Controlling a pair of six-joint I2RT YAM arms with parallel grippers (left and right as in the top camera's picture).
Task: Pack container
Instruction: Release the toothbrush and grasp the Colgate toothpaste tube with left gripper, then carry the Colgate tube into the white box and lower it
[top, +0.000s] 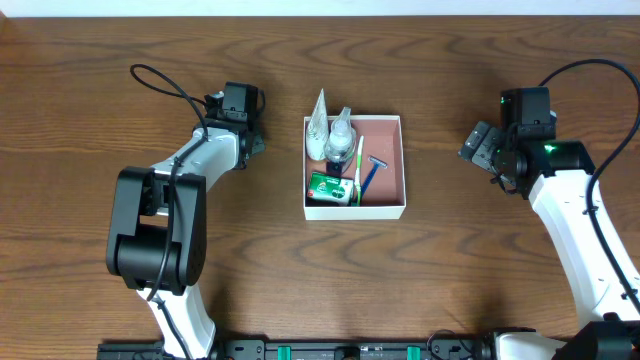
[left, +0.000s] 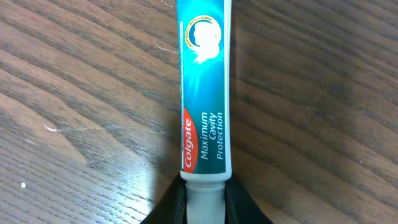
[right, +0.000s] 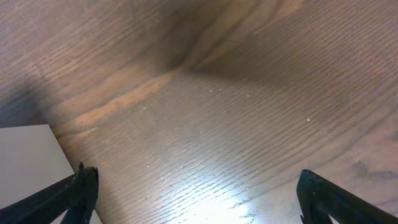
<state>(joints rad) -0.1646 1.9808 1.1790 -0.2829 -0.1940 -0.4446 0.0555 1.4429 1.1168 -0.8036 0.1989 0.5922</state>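
Toothpaste tube (left: 204, 93) clamped at its cap end by the left gripper (left: 205, 200).
Container (top: 404, 160) sits mid-table between the arms, holding a razor (top: 372, 172) and bottle (top: 341, 140); right gripper (right: 196, 190) hangs with fingers wide apart, just beside it.

The container (top: 355, 209) sits mid-table between the left gripper (top: 257, 140) and right gripper (top: 478, 150). Inside, a bottle (top: 341, 140) lies behind a small box (top: 330, 187), with a razor (top: 372, 172) to their right. Toothpaste (left: 204, 93) lies on the table (top: 450, 260), its cap in the left gripper.
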